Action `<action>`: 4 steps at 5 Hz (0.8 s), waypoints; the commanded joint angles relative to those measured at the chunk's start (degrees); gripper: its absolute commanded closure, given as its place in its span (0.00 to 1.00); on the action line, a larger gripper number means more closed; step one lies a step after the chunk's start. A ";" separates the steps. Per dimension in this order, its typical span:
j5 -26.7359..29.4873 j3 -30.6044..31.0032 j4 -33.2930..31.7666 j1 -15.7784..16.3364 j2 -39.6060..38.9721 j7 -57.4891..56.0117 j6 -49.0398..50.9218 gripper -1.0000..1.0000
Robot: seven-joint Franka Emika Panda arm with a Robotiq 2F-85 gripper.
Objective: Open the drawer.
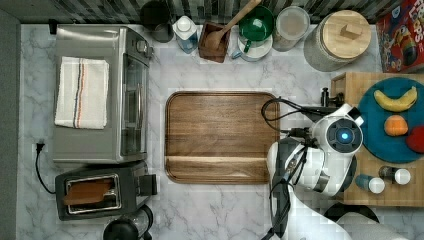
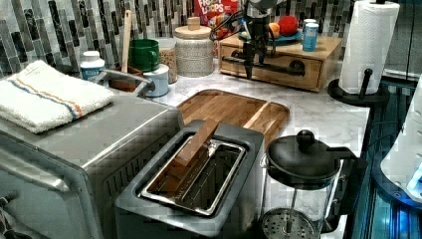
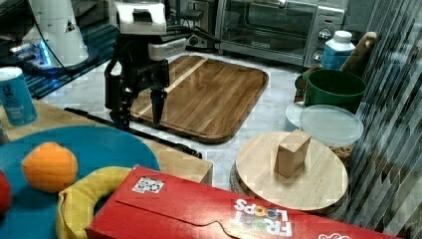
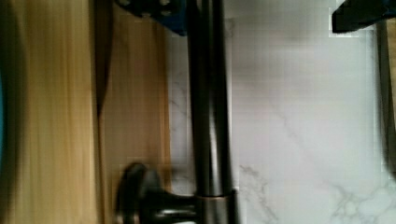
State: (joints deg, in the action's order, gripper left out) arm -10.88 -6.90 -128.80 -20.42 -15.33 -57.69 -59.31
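The drawer (image 2: 271, 67) sits at the upper right of the left view, a light wooden box on the marble table (image 2: 318, 112) with a black bar handle (image 2: 271, 65) across its front. A blue plate (image 2: 271, 37) of fruit rests on top of it. The claw (image 3: 141, 107) hangs in the upper left of the right view, pointing down, its two fingers (image 3: 158, 105) spread open with the handle (image 3: 134, 130) between their tips. In the wrist view the handle (image 4: 210, 112) runs up the middle of the frame, with the drawer front (image 4: 135, 93) beside it. The walnut tray (image 1: 220, 137) lies at the centre of the top view, just beside the arm (image 1: 320, 160)
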 commanded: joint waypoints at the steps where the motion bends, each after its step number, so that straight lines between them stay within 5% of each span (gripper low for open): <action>1: 4.14 7.95 0.15 10.66 -2.38 11.04 -1.42 0.00; 4: 4.40 11.22 -5.30 14.15 4.24 14.67 1.93 0.00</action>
State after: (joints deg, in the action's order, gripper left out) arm -8.60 -2.51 -130.48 -13.03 -15.76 -48.51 -58.92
